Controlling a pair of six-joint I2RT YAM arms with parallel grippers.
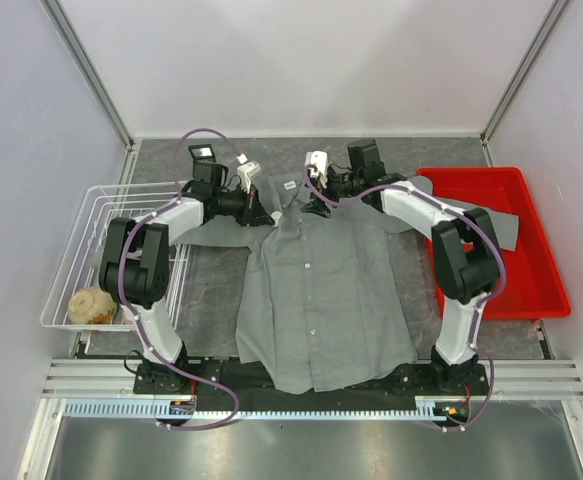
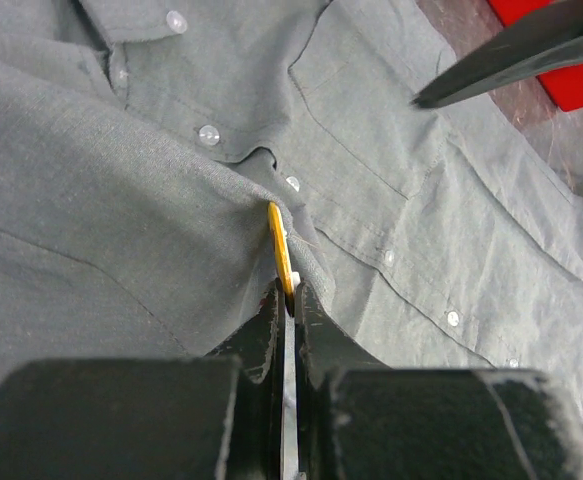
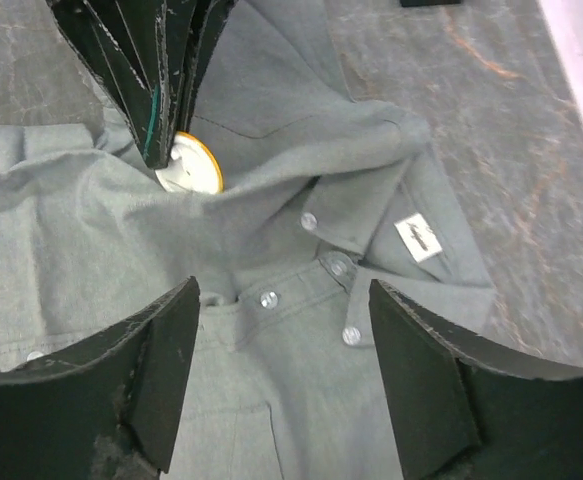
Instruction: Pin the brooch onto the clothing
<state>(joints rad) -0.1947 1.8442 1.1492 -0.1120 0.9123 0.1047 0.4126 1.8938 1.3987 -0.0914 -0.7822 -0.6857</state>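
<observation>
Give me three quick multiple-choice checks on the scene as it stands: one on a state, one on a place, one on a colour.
1. The right end effector is:
A. open, holding nothing
B. shut on a sleeve
C. shut on a button

2. The brooch is:
A. loose at the hem
B. in the right end effector
C. pinched by the left end effector against the shirt near the collar

3. The bin to the right of the shirt is:
A. blue
B. red
C. green

Answers:
1 A: its fingers stand wide apart above the collar with nothing between them.
2 C: the orange disc sits edge-on between the closed fingers, at bunched fabric.
3 B: it is plainly red in the top view.
</observation>
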